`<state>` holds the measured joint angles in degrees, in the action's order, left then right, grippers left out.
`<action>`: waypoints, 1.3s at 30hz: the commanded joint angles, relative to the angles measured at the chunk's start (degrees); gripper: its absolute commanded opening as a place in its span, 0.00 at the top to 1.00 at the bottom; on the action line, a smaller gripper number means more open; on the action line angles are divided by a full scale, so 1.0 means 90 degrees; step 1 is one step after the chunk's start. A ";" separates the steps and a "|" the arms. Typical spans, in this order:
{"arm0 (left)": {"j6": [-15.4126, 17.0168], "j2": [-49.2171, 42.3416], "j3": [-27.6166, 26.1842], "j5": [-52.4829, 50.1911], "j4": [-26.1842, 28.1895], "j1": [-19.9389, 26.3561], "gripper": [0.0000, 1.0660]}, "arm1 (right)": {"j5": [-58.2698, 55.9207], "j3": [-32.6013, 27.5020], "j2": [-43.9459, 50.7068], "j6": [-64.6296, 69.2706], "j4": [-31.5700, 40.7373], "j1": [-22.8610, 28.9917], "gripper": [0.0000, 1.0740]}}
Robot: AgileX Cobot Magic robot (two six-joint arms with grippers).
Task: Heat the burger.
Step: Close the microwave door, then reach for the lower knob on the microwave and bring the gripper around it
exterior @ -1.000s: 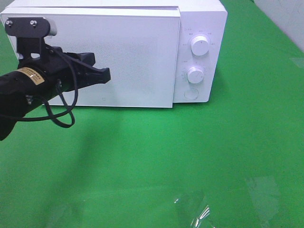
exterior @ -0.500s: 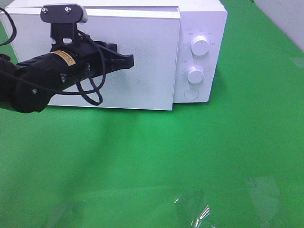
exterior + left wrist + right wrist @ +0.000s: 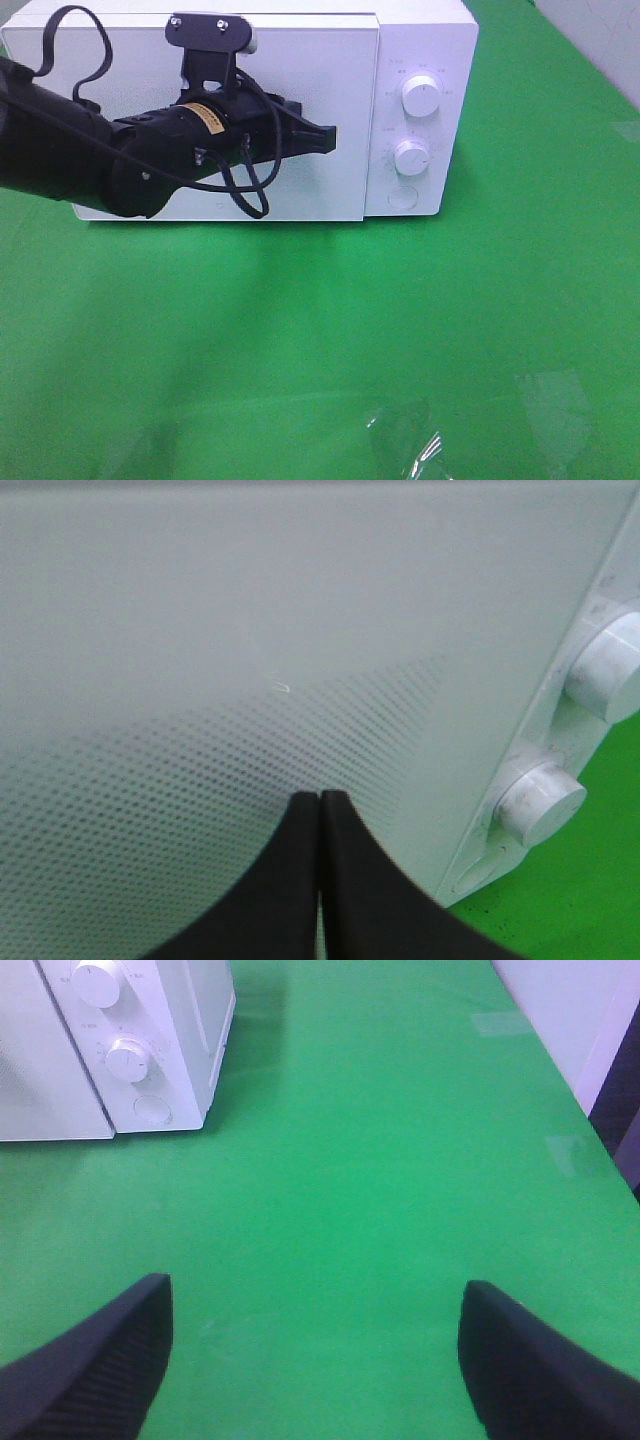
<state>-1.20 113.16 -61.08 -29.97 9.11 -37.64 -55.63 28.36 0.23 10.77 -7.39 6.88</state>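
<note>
In front of the microwave door: left end effector (image 3: 325, 140), pressed together and empty, tip close to the door (image 3: 300, 60) and pointing toward the controls.
Microwave (image 3: 440, 40): white, door slightly ajar, at the back of the green tabletop (image 3: 400, 330).
Right end effector (image 3: 315, 1285): spread wide, holding nothing, above bare tabletop, well apart from the microwave.
Burger: not in view from any camera. The white dotted door hides the inside, so whether it lies in there cannot be told.
Burger handling: judged light and soft, a loose stack whose layers may slide. A hard squeeze would likely crush the bun.
Where to hold: probably low across the sides with a gentle, wide grip, kept level.
Controls: upper knob (image 3: 421, 96), lower knob (image 3: 411, 157), round button (image 3: 403, 196) beneath them.
Writing: small grey marks ring the knobs, too small to read. A yellow label (image 3: 207, 117) on the left arm (image 3: 60, 150) bears print that cannot be made out. No brand is legible.
</note>
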 commanded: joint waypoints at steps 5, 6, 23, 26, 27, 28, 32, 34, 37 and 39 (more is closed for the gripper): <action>-0.0236 0.0318 -0.0688 -0.0369 0.0401 0.0134 1.00 | 0.0045 -0.0013 0.0159 0.0025 -0.0019 -0.0038 0.29; -0.0236 0.0318 -0.0688 -0.0369 0.0401 0.0134 1.00 | 0.0045 -0.0013 0.0159 0.0025 -0.0019 -0.0038 0.29; -0.0656 -0.0166 -0.0611 0.1477 0.0509 -0.0643 0.91 | 0.0045 -0.0013 0.0159 0.0025 -0.0019 -0.0038 0.29; -0.0649 -0.0299 -0.0611 0.2336 0.0465 -0.0751 0.65 | 0.0045 -0.0013 0.0159 0.0019 -0.0019 -0.0038 0.29; -0.0630 -0.0395 -0.0611 0.2897 0.0471 -0.0789 0.35 | 0.0045 -0.0013 0.0159 0.0019 -0.0019 -0.0038 0.29; -0.0630 -0.0395 -0.0611 0.2897 0.0471 -0.0789 0.35 | 0.0045 -0.0013 0.0159 0.0019 -0.0019 -0.0038 0.29; -0.0452 -0.0605 -0.0611 0.4393 0.0528 -0.0828 0.07 | 0.0045 -0.0013 0.0159 0.0019 -0.0019 -0.0038 0.29; -0.0337 -0.0789 -0.0611 0.5373 0.0535 -0.0828 0.08 | 0.0045 -0.0013 0.0159 0.0013 -0.0019 -0.0038 0.29; -0.0331 -0.0929 -0.0611 0.5997 0.0509 -0.0828 0.08 | 0.0045 -0.0013 0.0159 0.0013 -0.0019 -0.0038 0.29; -0.0331 -0.1076 -0.0611 0.6659 0.0503 -0.0828 0.08 | 0.0045 -0.0013 0.0159 0.0013 -0.0019 -0.0038 0.29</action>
<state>-4.58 104.34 -66.69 27.73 13.64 -44.75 -55.63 28.36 0.23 10.77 -7.51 6.88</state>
